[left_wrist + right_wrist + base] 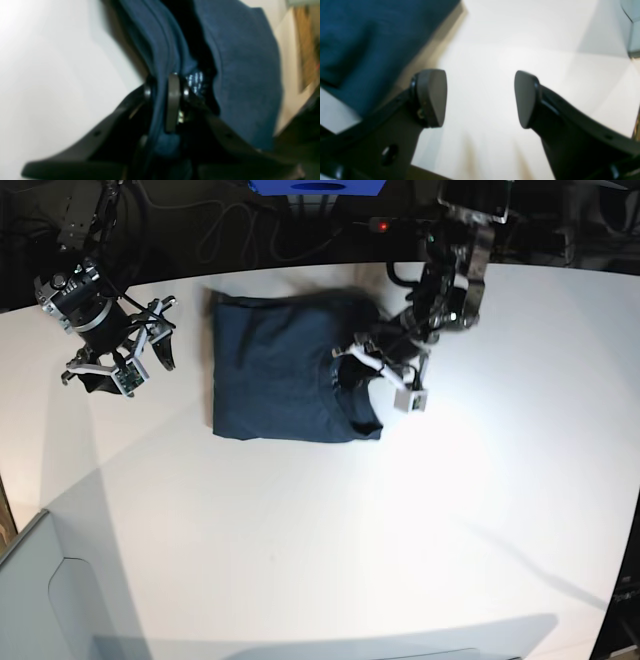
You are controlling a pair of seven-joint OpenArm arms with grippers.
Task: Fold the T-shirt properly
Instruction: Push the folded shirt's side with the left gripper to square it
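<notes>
The dark navy T-shirt lies folded into a rough rectangle on the white table, its neck side toward the right. My left gripper is at the shirt's right edge. In the left wrist view the left gripper is shut on a bunched fold of the T-shirt, and a bit of white label print shows beside the pads. My right gripper hovers left of the shirt, apart from it. The right wrist view shows that gripper open and empty, with the shirt off to its upper left.
A grey panel stands at the table's front left corner. Behind the table's far edge are cables and a blue object. White tabletop stretches in front of and to the right of the shirt.
</notes>
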